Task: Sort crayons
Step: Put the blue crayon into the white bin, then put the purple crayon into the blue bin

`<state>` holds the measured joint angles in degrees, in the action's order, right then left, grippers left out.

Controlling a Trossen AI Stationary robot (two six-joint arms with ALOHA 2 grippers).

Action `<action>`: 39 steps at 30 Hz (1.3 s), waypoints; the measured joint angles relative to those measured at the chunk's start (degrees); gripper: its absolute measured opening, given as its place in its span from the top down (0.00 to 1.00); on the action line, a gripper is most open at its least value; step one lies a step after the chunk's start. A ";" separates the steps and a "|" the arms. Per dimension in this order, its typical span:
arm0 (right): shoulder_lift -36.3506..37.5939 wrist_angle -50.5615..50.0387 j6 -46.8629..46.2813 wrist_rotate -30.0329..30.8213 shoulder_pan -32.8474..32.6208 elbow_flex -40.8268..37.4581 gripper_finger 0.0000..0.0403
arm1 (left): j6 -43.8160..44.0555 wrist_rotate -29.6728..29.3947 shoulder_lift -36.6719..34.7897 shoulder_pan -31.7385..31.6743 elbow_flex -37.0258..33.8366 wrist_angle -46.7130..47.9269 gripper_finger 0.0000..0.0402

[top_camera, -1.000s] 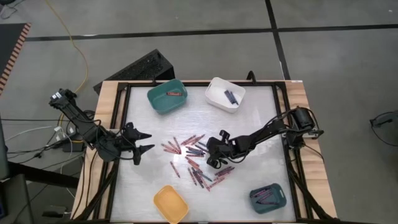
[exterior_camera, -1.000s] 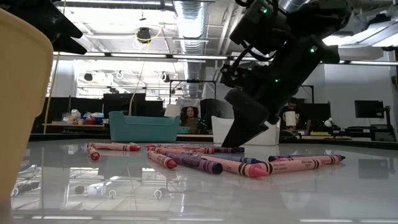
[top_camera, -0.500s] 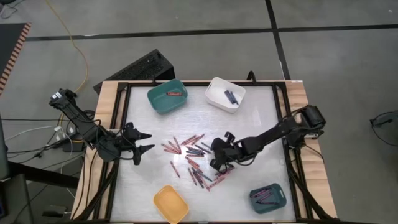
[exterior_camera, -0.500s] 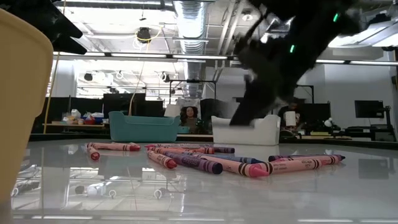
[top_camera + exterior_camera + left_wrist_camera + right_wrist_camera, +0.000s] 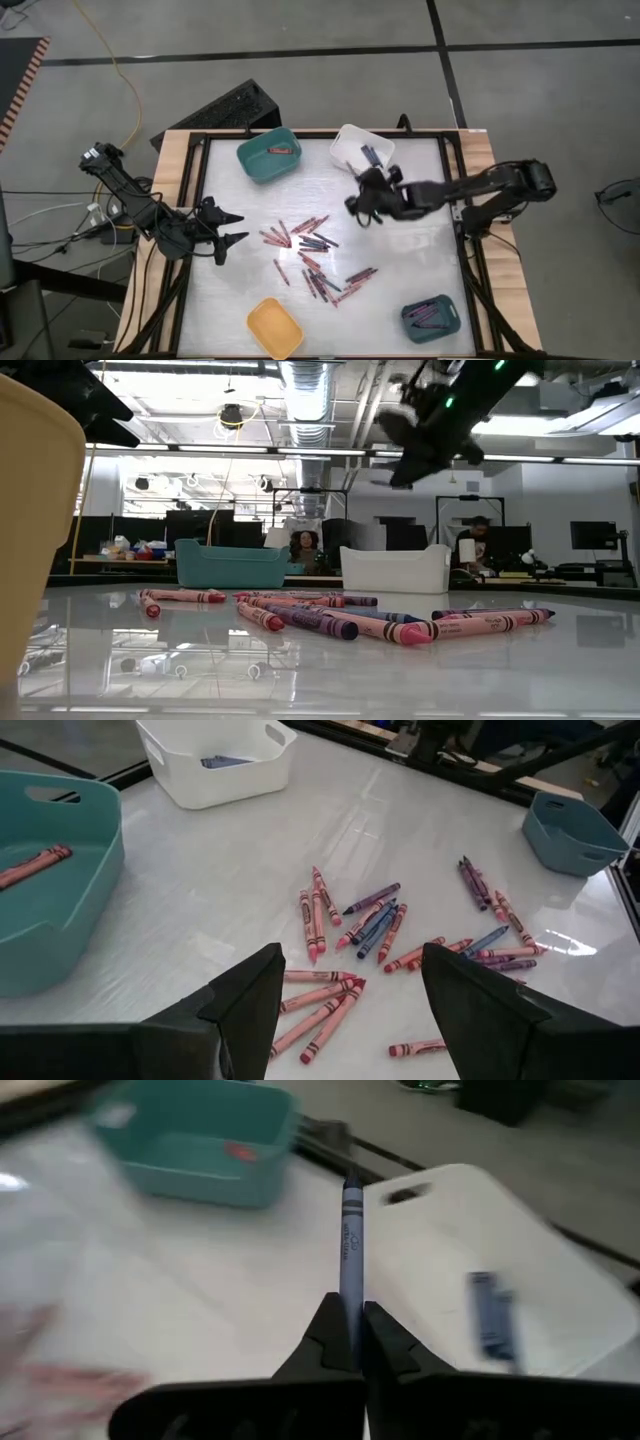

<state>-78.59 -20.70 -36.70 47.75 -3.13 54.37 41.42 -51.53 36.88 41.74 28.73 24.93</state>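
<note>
Several red, pink and blue crayons [image 5: 315, 255] lie scattered on the middle of the white table. My right gripper [image 5: 358, 203] hovers high above the table just in front of the white bin [image 5: 362, 152], shut on a blue crayon [image 5: 350, 1230]. In the low view it shows high up [image 5: 425, 445]. My left gripper [image 5: 232, 228] waits open over the table's left side, its fingers [image 5: 250, 1010] pointing toward the pile. A red crayon [image 5: 283, 150] lies in the teal bin [image 5: 262, 165]. My right gripper pinches the blue crayon by one end [image 5: 349, 1295] between its two fingertips [image 5: 325, 1330]. The crayon lies along the fingers and sticks out straight ahead of them, toward the white bin. It is lifted clear of the table.
A yellow bin [image 5: 275, 328] stands at the near edge and a blue-grey bin [image 5: 432, 317] with crayons at the near right. The white bin holds blue crayons [image 5: 371, 156]. A black frame [image 5: 200, 200] borders the table.
My right gripper has risen from the crayon pile and swung toward the table's far edge, up to the white bin, turning as it went. It carries the blue crayon, now lifted clear of the table.
</note>
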 joint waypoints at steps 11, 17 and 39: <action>-5.45 0.08 5.12 -11.90 19.02 0.00 0.92 | -0.17 1.81 0.00 0.01 0.00 0.09 0.43; -6.20 0.36 5.29 -13.13 20.45 0.00 0.80 | -0.04 5.76 -0.02 0.01 0.00 0.04 0.43; -8.80 7.55 13.38 -27.80 -9.62 0.02 0.73 | 1.85 4.58 0.00 -0.01 0.00 0.02 0.43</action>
<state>-87.39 -13.15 -23.31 19.94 -12.75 54.39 43.28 -46.95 36.88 41.74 28.73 24.95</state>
